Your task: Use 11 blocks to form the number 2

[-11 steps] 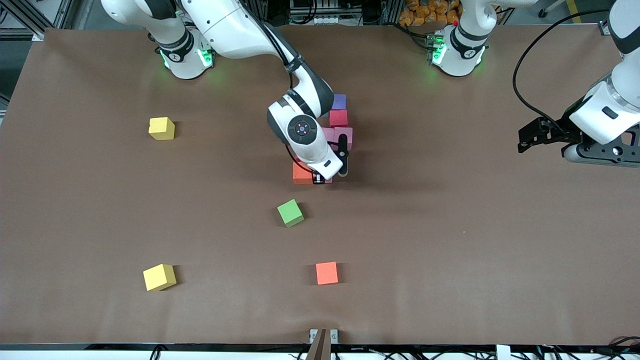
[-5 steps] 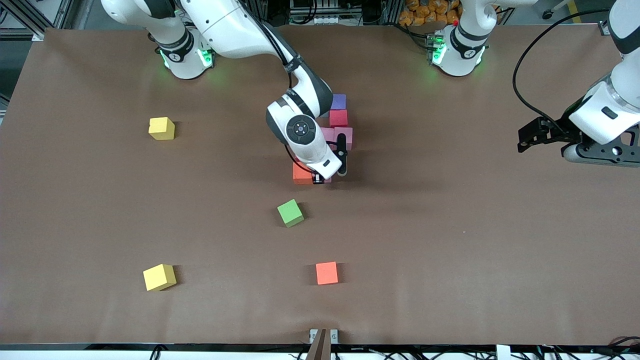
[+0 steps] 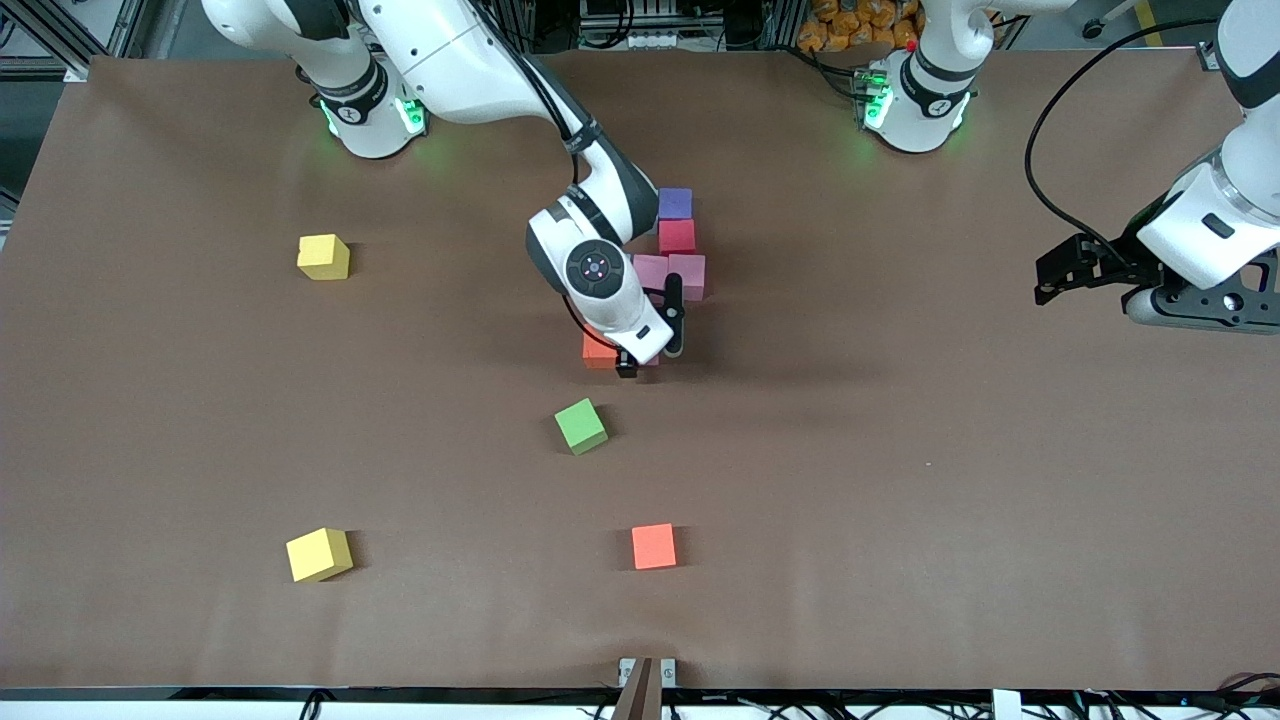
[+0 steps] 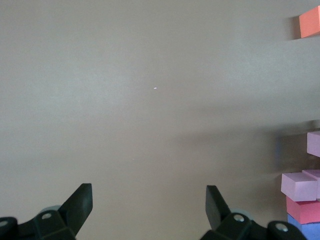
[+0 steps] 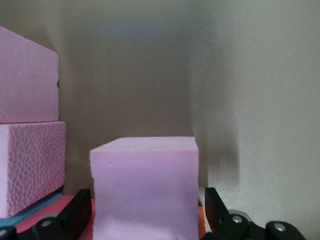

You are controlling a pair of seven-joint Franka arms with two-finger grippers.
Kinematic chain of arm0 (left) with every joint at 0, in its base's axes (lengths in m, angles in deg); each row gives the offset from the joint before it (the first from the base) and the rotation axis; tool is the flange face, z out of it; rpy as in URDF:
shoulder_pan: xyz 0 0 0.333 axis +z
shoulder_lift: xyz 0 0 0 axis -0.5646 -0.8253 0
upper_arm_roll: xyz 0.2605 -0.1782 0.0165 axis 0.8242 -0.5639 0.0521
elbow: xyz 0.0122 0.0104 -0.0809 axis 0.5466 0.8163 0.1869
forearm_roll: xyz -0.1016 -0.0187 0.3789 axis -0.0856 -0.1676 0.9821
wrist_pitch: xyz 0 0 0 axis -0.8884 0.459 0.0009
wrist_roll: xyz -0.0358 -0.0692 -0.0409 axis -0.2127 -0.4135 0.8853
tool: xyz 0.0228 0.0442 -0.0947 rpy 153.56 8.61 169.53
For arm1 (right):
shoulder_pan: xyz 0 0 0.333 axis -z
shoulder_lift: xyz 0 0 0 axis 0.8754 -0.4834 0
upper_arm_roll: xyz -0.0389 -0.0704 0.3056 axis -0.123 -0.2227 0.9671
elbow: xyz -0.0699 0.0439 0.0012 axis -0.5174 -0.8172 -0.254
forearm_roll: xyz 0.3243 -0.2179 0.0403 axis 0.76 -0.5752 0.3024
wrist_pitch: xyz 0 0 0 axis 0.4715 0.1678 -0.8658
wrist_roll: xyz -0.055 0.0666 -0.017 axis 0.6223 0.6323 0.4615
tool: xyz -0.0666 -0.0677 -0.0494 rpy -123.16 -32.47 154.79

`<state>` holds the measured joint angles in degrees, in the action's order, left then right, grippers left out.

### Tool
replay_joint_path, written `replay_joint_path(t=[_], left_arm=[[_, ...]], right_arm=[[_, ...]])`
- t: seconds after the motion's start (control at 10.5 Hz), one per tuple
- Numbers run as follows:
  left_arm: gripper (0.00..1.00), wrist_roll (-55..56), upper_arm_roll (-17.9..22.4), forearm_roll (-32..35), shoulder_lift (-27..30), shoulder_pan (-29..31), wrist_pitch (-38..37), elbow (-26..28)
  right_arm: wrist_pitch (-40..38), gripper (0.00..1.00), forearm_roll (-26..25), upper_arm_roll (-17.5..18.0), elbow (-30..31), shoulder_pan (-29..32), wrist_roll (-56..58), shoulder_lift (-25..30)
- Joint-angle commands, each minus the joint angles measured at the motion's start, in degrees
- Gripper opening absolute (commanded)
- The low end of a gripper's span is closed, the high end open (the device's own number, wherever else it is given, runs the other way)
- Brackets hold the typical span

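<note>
A cluster of blocks lies mid-table: purple [image 3: 676, 203], red [image 3: 677, 236], two pink [image 3: 651, 268] [image 3: 688, 272] and orange [image 3: 598, 350]; more of them are hidden under the right arm. My right gripper [image 3: 651, 355] is low over the cluster's end nearer the front camera. Its fingers are open, straddling a pink block [image 5: 145, 185] with small gaps on both sides. A green block [image 3: 581, 425] and a red block [image 3: 654, 546] lie loose, nearer the front camera. My left gripper [image 3: 1048, 282] waits open and empty at the left arm's end of the table, its fingers wide apart [image 4: 147, 192].
Two yellow cubes [image 3: 323, 256] [image 3: 319, 554] lie toward the right arm's end of the table. The left wrist view shows bare brown table, the loose red block [image 4: 310, 21] and the cluster's edge [image 4: 299, 185].
My right gripper and wrist have drifted slightly toward the right arm's base, uncovering more of the pink blocks. The left arm and the loose blocks have not moved.
</note>
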<state>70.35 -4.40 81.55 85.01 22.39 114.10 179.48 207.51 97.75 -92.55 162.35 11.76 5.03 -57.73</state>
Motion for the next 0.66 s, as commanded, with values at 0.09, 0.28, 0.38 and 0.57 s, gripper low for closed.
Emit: replay_joint_path(t=[0.09,0.28,0.38,0.57], left_arm=[[1.0,-0.12,-0.14,0.77,-1.25,-0.4,-0.12,-0.45],[1.0,0.5,-0.41,-0.62,-1.34,-0.5,-0.12,-0.62],[1.0,0.24,-0.41,-1.33,-1.95,-0.41,-0.12,-1.58],[1.0,0.41,-0.84,-1.16,-3.09,-0.67,-0.12,-3.52]], right_arm=[[-1.39,1.0,0.46,0.86,0.4,1.16,1.01,1.68],[-2.53,1.0,3.44,0.77,0.49,1.17,1.1,2.47],[-2.8,1.0,3.45,0.77,0.49,1.17,1.1,3.0],[-4.73,1.0,3.8,0.77,0.31,1.69,1.1,4.31]])
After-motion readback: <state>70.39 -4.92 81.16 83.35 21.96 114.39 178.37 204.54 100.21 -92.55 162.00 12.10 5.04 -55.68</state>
